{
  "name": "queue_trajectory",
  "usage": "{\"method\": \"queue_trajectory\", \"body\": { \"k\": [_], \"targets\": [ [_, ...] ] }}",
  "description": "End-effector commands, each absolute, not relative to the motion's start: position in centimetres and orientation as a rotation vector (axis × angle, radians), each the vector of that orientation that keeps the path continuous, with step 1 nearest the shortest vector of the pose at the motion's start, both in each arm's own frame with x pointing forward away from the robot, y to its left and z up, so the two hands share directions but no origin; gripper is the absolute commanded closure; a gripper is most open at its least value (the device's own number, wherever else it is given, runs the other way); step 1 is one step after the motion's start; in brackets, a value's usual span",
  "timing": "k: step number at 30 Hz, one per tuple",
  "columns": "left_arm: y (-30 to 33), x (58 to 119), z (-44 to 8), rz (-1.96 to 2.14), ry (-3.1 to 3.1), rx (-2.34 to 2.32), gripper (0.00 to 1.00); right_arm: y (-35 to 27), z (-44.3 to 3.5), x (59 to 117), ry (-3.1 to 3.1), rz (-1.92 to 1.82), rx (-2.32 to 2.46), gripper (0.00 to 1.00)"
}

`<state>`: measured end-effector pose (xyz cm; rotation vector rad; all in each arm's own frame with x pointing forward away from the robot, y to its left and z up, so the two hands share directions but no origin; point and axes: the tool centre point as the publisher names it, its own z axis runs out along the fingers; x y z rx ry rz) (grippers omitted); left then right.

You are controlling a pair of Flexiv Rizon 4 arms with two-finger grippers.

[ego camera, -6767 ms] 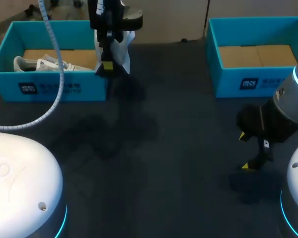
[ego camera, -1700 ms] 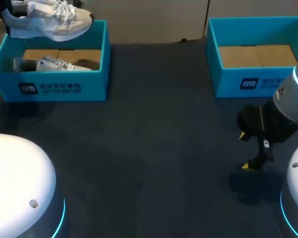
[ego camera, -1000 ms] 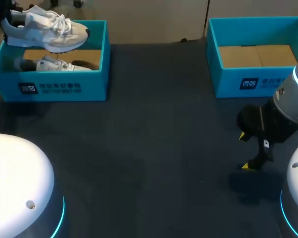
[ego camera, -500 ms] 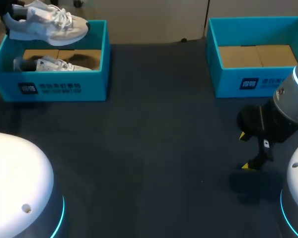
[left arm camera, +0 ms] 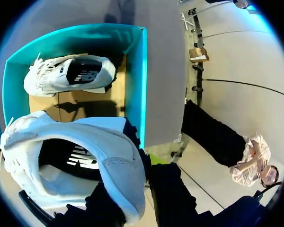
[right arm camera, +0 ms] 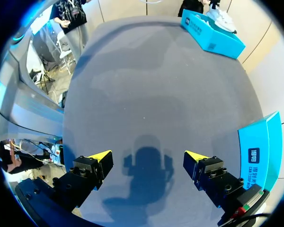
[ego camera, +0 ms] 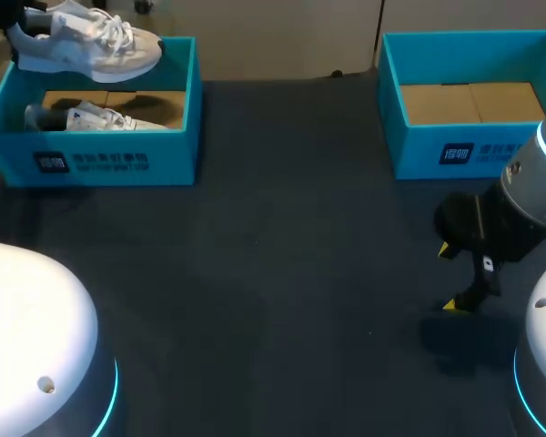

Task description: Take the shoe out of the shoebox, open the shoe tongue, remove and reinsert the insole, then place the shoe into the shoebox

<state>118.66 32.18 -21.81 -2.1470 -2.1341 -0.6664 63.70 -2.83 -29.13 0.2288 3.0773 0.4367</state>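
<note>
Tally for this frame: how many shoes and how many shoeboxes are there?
Shoes: 2 (held shoe, boxed shoe)
Shoeboxes: 2 (left shoebox, right shoebox)
Total: 4

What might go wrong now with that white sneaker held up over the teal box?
The left tool grips the white lace-up sneaker only at its heel, so the toe end may sag or slip free and drop onto the second white sneaker below. The sneaker also hangs close above the teal cardboard shoebox; its sole could snag a wall when lowered into the box.
</note>
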Motion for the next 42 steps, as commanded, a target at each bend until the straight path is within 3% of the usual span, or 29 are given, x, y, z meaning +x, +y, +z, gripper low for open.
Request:
{"method": "queue_trajectory", "body": {
  "k": [1,42],
  "targets": [
    [32.0,118.6,-21.6,-0.661,-2.133,-2.154,1.0,-2.8,-29.3,63.6,3.075,0.434,0.23,0.0],
    [30.6,120.2,-28.1,-0.573,-2.084,-2.091,1.0,-2.8,-29.3,63.6,3.075,0.434,0.23,0.0]
  ]
}}
